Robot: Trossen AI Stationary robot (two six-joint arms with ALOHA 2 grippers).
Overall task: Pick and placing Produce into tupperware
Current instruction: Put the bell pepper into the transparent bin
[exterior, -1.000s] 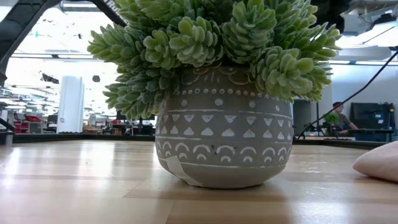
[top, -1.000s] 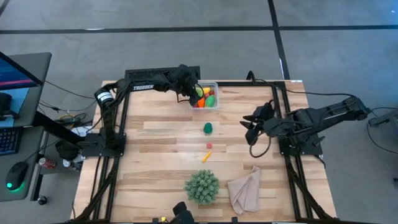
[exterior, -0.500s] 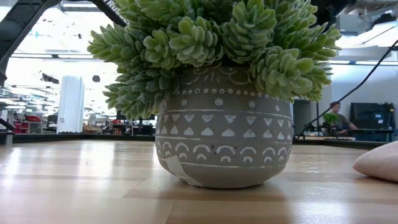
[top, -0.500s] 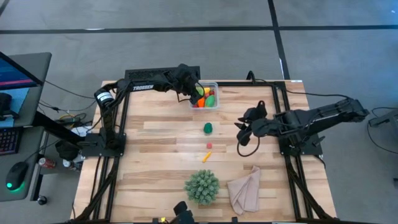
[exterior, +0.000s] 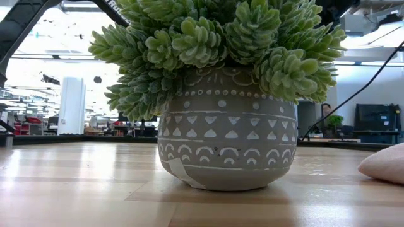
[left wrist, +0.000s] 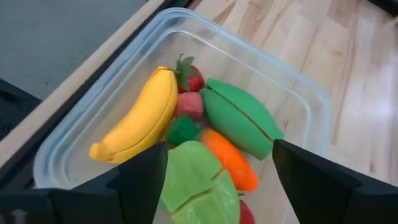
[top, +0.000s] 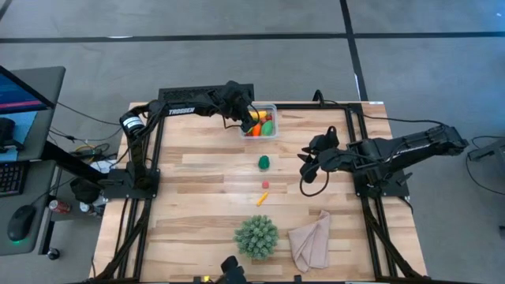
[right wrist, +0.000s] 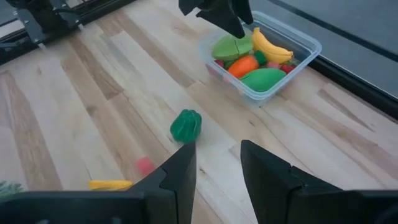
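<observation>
Since a second ago the right claw [top: 309,167] has slid toward the table's middle, fingers parted and empty. Over the clear tub [top: 272,108] at the far edge, packed with toy produce [left wrist: 186,134], the left claw [top: 246,118] hangs spread wide, holding nothing. A green piece [top: 263,162] lies loose nearby.

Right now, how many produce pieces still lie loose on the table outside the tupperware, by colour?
Green: 1, the green piece
Red/pink: 1, the small red piece
Yellow-orange: 1, the yellow-orange piece
Total: 3 outside the tupperware
</observation>
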